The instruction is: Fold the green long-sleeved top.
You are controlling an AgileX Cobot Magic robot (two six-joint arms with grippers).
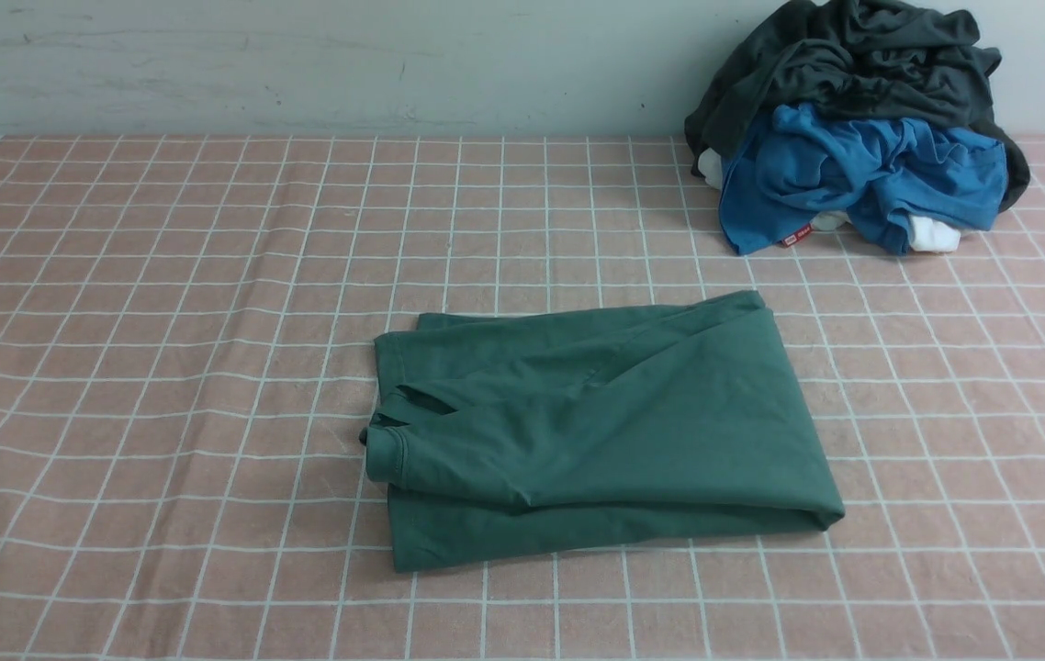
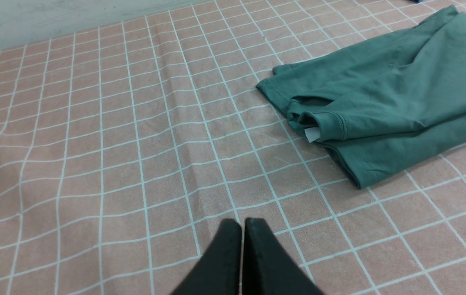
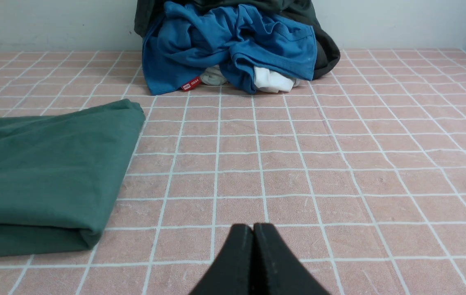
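Underneath, pink checked cloth.

Neither arm shows in the front view. The green long-sleeved top is folded, so its sleeves lie hidden inside. The red tag on the blue garment is too small to read. White cloth lies mostly buried under the far-right pile.
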